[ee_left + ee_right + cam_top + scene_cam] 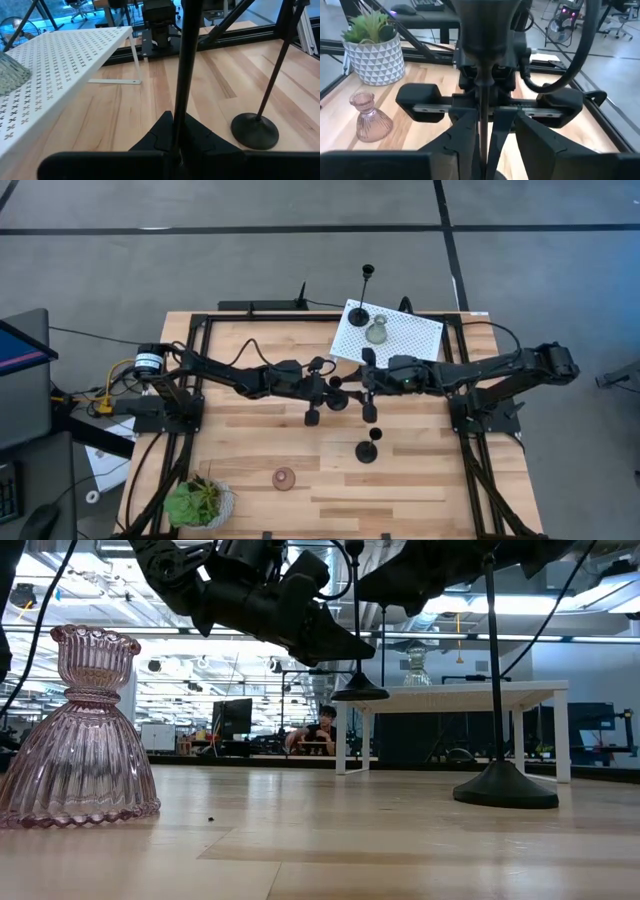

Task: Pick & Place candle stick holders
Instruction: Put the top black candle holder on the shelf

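One tall black holder (354, 635) hangs upright in the air at the table's middle, its round base (358, 692) clear of the wood. My left gripper (177, 145) and my right gripper (484, 140) face each other, the left shut on its stem, the right still open around it. A second tall holder (368, 450) stands on its base nearer the front, also in the low view (505, 785). A third (368, 272) stands on the white stand (405, 340) beside the grey-green squat holder (377, 332). The pinkish squat holder (285, 478) stands near the front edge. My left gripper pinches the thin stem (181, 100) between its two fingers, coming level from the table's left, fingers across the stem. The holder stays upright, lifted clear. My right gripper is open around the same stem (483, 107) just under the cup top (485, 25), level from the table's right, fingers across it.
A small potted plant (198, 502) stands at the front left corner. The white stand takes up the far middle of the table. The standing tall holder (255, 131) is close to the held one. A person sits far off in the room (322, 730).
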Available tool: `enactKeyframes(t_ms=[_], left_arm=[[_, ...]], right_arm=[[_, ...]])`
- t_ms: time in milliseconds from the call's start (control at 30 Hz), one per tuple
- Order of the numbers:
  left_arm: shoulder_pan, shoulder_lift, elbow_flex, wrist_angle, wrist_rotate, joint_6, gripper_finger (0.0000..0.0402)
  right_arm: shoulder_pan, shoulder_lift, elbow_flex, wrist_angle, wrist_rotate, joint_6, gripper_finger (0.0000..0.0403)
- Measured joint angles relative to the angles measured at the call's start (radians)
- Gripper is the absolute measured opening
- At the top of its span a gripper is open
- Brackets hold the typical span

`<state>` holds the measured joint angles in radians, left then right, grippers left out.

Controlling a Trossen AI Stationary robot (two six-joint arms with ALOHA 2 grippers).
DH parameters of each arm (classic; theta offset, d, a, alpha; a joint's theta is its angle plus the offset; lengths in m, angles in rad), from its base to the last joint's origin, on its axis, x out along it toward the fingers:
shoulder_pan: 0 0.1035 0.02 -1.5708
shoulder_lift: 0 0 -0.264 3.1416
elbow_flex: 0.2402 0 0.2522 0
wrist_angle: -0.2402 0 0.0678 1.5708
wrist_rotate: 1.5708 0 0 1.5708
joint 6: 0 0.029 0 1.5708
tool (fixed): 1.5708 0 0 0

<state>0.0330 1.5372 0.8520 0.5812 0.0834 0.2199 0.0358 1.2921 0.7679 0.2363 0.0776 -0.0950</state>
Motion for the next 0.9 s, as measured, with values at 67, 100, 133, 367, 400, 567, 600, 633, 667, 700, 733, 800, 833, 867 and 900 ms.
enactKeyframes(t_ms=[67, 100, 133, 367, 400, 567, 600, 633, 667, 700, 733, 800, 833, 867, 900], left_arm=[[0.000, 0.000, 0.000, 0.001, 0.000, 0.000, 0.0014], [0.000, 0.000, 0.000, 0.001, 0.000, 0.000, 0.0014], [0.000, 0.000, 0.000, 0.002, 0.000, 0.000, 0.0014], [0.000, -0.001, 0.000, 0.018, 0.000, 0.000, 0.0014], [0.000, -0.001, 0.000, 0.018, 0.000, 0.000, 0.0014], [0.000, -0.001, 0.000, 0.018, 0.000, 0.000, 0.0014], [0.000, -0.001, 0.000, 0.018, 0.000, 0.000, 0.0014], [0.000, -0.001, 0.000, 0.018, -0.001, 0.000, 0.0015], [0.000, -0.001, 0.000, 0.018, 0.000, 0.000, 0.0015], [0.000, -0.001, 0.000, 0.018, 0.000, 0.000, 0.0015], [0.000, -0.001, 0.000, 0.018, -0.001, 0.000, 0.0015], [0.000, -0.001, 0.000, 0.018, -0.001, 0.000, 0.0015], [0.000, -0.001, 0.000, 0.018, -0.001, 0.000, 0.0015], [0.000, -0.001, 0.000, 0.017, 0.000, -0.001, 0.0015], [0.000, -0.001, 0.000, 0.017, -0.001, -0.002, 0.0016]], right_arm=[[0.003, 0.000, 0.000, 0.011, 0.000, 0.012, 0.0134], [0.003, 0.004, 0.000, 0.024, -0.002, 0.014, 0.0135], [0.004, 0.011, 0.000, 0.038, -0.002, 0.014, 0.0136], [0.003, 0.069, 0.000, 0.097, -0.006, 0.017, 0.0129], [0.003, 0.072, 0.000, 0.100, -0.006, 0.017, 0.0125], [0.004, 0.068, 0.000, 0.097, -0.006, 0.017, 0.0093], [0.004, 0.066, 0.000, 0.094, -0.006, 0.017, 0.0085], [0.004, 0.063, -0.001, 0.091, -0.006, 0.017, 0.0077], [0.004, 0.061, 0.000, 0.097, -0.006, 0.017, 0.0068], [0.004, 0.060, 0.000, 0.099, -0.006, 0.017, 0.0060], [0.004, 0.060, 0.000, 0.096, -0.006, 0.017, 0.0052], [0.004, 0.061, 0.000, 0.094, -0.006, 0.017, 0.0036], [0.004, 0.061, 0.000, 0.096, -0.006, 0.017, 0.0028], [0.004, 0.061, 0.000, 0.096, -0.006, 0.017, 0.0020], [0.004, 0.061, 0.000, 0.096, -0.006, 0.016, 0.0013]])
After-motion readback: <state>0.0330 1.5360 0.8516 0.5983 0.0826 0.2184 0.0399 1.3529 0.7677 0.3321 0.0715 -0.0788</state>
